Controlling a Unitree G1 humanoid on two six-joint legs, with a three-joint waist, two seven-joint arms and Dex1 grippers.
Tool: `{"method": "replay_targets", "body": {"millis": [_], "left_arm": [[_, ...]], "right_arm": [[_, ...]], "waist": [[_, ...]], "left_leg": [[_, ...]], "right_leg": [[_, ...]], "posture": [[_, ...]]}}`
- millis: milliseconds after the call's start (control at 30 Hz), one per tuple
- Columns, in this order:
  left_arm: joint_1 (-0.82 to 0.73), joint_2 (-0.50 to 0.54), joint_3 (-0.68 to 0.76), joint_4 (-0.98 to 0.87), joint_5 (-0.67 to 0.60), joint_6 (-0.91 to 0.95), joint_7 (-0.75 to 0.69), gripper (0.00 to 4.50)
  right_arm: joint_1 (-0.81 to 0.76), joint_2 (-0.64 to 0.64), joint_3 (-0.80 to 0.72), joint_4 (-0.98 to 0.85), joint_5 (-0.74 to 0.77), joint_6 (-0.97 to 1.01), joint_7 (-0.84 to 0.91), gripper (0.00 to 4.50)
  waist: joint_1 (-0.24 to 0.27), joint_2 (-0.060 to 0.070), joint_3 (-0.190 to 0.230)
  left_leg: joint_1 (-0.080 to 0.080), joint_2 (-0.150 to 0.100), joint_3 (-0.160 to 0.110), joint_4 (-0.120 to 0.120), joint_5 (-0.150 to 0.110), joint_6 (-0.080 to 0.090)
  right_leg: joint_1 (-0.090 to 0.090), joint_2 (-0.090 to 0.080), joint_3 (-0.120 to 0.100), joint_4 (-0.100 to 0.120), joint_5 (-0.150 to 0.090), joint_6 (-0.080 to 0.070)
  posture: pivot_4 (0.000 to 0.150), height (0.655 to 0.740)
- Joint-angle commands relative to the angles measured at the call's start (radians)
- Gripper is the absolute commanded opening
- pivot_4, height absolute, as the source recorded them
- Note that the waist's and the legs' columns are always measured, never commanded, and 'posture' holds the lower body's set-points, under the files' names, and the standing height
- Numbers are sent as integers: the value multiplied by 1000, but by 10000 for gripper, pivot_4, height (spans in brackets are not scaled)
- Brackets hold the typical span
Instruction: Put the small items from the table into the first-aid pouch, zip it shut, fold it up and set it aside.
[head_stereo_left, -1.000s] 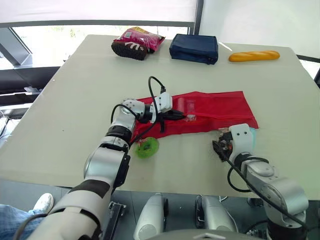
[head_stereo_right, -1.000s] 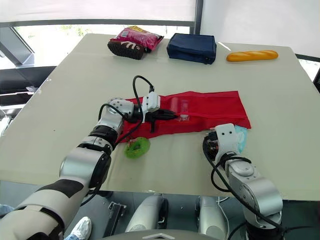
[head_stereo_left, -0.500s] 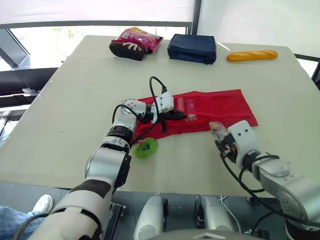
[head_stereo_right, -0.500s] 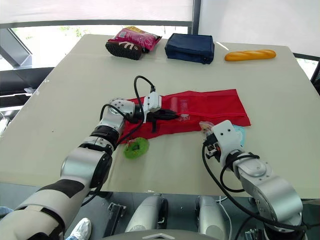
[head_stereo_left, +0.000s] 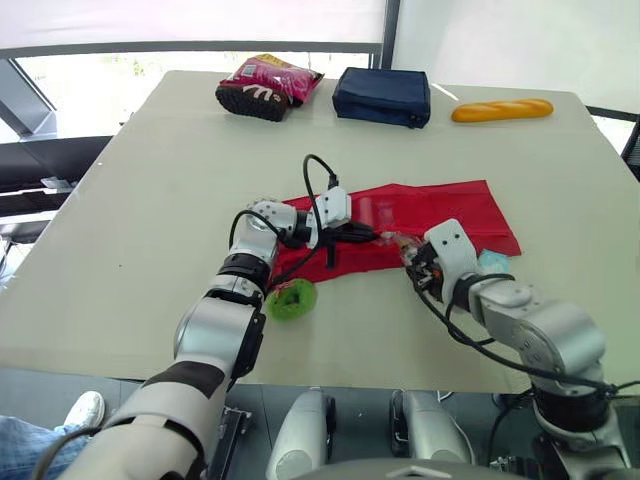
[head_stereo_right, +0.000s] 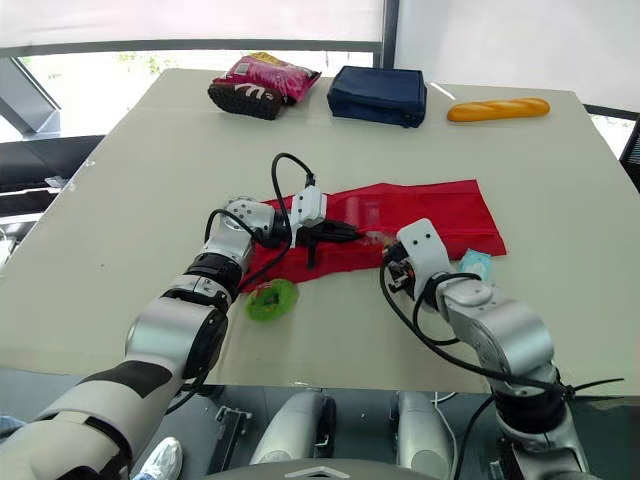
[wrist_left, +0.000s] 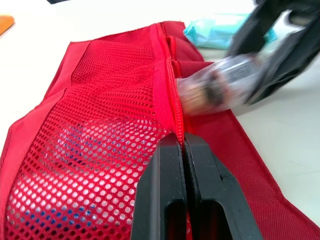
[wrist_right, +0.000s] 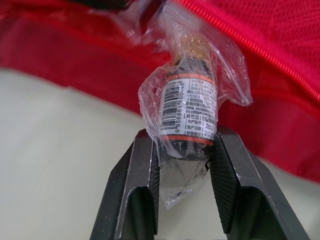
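Observation:
A red first-aid pouch (head_stereo_left: 440, 215) lies unfolded mid-table. My left gripper (wrist_left: 183, 145) is shut on the red zipper edge of its mesh pocket (wrist_left: 100, 150), holding it up. My right gripper (wrist_right: 182, 137) is shut on a small brown bottle (wrist_right: 190, 107) wrapped in a clear plastic bag. The bottle (wrist_left: 215, 92) sits right at the pocket's mouth, beside the left fingertips. A green ring-shaped item (head_stereo_left: 291, 298) lies on the table by my left forearm. A teal packet (head_stereo_left: 492, 262) rests at the pouch's near right corner, behind my right wrist.
At the table's far edge lie a pink snack bag (head_stereo_left: 265, 85), a navy pouch (head_stereo_left: 382, 96) and an orange bread-shaped toy (head_stereo_left: 502, 109). The table's front edge (head_stereo_left: 350, 355) runs close under both forearms.
My right gripper has closed on the bagged bottle by the pouch's near edge and moved it a little forward and left to the pocket mouth. The left gripper has kept its hold on the zipper edge.

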Motion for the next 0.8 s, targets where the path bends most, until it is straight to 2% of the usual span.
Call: {"method": "replay_targets", "body": {"millis": [33, 633, 700, 800], "left_arm": [[5, -8, -2, -46, -23, -8, -22, 0], [27, -33, -14, -92, -27, 4, -54, 0], [25, -31, -13, -91, -25, 6, -46, 0], [20, -26, -9, -83, -22, 7, -36, 0]], "right_arm": [[-40, 46, -10, 47, -32, -68, -30, 8770], [-158, 259, -61, 382, -134, -370, -133, 8770], [-144, 257, -48, 376, -139, -377, -123, 19720], [-108, 248, -37, 332, -139, -355, -114, 33451]], "waist": [[-1, 0, 0], [-3, 0, 0], [-3, 0, 0], [-3, 0, 0]], "left_leg": [[0, 0, 0, 0, 0, 0], [0, 0, 1, 0, 0, 0], [0, 0, 1, 0, 0, 0], [0, 0, 1, 0, 0, 0]], "right_leg": [[0, 0, 0, 0, 0, 0], [-1, 0, 1, 2, 0, 0], [-1, 0, 1, 2, 0, 0], [-2, 0, 1, 2, 0, 0]], "posture": [[1500, 7164], [1500, 7164], [1500, 7164], [1500, 7164]]}}
